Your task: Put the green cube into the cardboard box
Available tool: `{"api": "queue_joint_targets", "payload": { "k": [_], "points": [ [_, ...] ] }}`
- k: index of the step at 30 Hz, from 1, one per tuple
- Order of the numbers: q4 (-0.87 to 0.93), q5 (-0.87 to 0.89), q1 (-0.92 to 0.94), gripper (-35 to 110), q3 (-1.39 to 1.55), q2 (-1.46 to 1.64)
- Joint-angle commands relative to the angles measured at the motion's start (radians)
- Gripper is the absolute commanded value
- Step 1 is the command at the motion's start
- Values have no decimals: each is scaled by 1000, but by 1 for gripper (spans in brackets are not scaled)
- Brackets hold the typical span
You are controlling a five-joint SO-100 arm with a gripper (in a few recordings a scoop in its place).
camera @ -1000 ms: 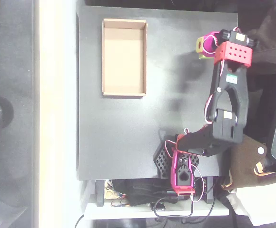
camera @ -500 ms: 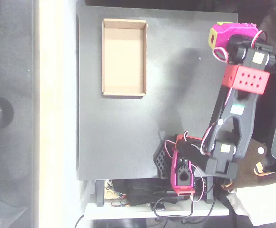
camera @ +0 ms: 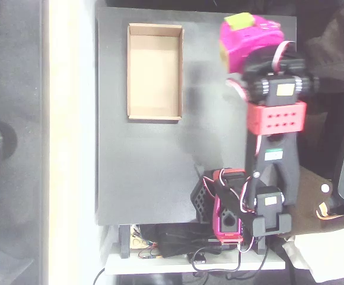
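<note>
As the overhead view looks straight down on my arm, the magenta fingers (camera: 243,27) sit near the top edge of the picture, closed around the cube (camera: 238,21). I see the lime cube poking out at the very tip of the magenta housing, held up off the tabletop (camera: 142,172). How tightly the pads press it I can't tell from this angle; the fingers themselves blur into one pink mass.

Just behind the fingers comes the black wrist with a white-labelled servo, then a red perforated bracket, then the black arm links running down the picture to the base at the bottom edge. Pink and white wires loop beside the wrist.

The box (camera: 155,71) lies flat on the dark tabletop, upper left of centre in this view, long side running up-down, open top, bare tan floor. It is well apart from the cube, to the cube's left in the picture, with bare tabletop between them.

A pale strip runs down the left of the tabletop.
</note>
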Motion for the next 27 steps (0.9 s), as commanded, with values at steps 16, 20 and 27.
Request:
{"api": "queue_joint_targets", "payload": {
  "k": [16,20,27],
  "points": [
    [-5,0,-339,6,-2,-34],
    [-5,0,-339,7,-2,-135],
    [-6,0,-367,7,-15,-321]
  ]
}}
